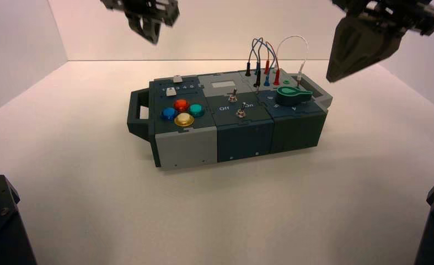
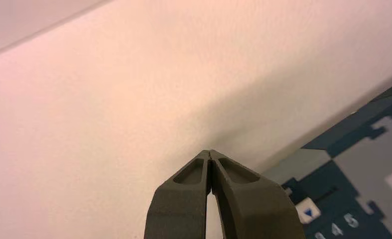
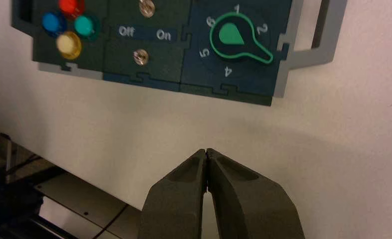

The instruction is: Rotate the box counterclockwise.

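The box sits mid-counter, slightly turned, its grey front panel facing the near side, slightly right. Both arms are up in the air, touching nothing. The left hand hangs above and behind the box's left end; its wrist view shows the fingertips pressed together, empty, over bare counter beside the box's corner, where the numerals "4" and "5" read next to a white slider cap. The right hand hovers above and in front of the box's right end, tips likewise closed on nothing, the counter below it in the wrist view.

Lettering now: the right wrist view gives "Off" and "On" between two metal toggle switches, and numerals 1, 2, 4, 5 and 6 ringing the green knob, whose pointer sits between 2 and 4. Four round buttons, red, blue, teal and yellow, cluster at the left. Looped wires stand at the back right.

Open white counter lies all round the box; walls stand well apart behind and to the sides.
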